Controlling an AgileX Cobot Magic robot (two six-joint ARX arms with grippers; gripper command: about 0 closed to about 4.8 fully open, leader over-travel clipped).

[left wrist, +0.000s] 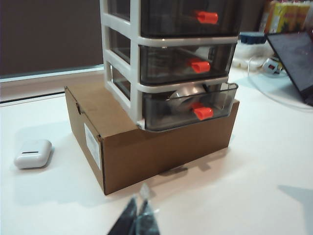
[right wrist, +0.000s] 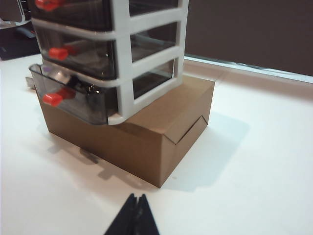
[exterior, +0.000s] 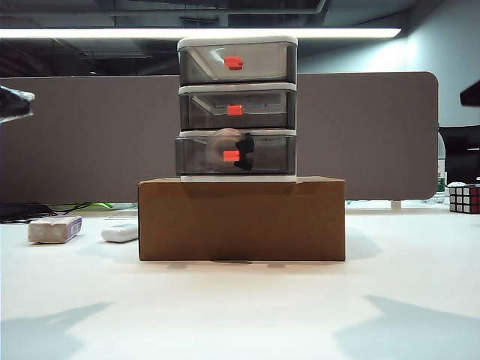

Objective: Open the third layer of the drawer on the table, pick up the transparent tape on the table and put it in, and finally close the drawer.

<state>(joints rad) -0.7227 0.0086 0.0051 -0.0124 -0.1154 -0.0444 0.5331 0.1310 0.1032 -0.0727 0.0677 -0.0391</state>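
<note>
Clear transparent tape (exterior: 231, 147) lies inside the third layer (exterior: 236, 154), slightly ajar; drawer (exterior: 237, 109) on cardboard box (exterior: 241, 219); left claw (left wrist: 138, 218) and right claw (right wrist: 135, 215) pinched closed, empty, above bench (exterior: 240, 307)

Smoky-grey drawer (exterior: 237, 109), orange-red handles, brown box (exterior: 241, 219).

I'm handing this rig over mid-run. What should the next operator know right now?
Left claw: shut, empty, pulled back above the table, left of the drawer unit.
Right claw: shut, empty, pulled back on the right.
Transparent tape: inside the third layer.
Done: tape put in.
Left: that drawer sticks out slightly past the frame; push it fully shut.
</note>
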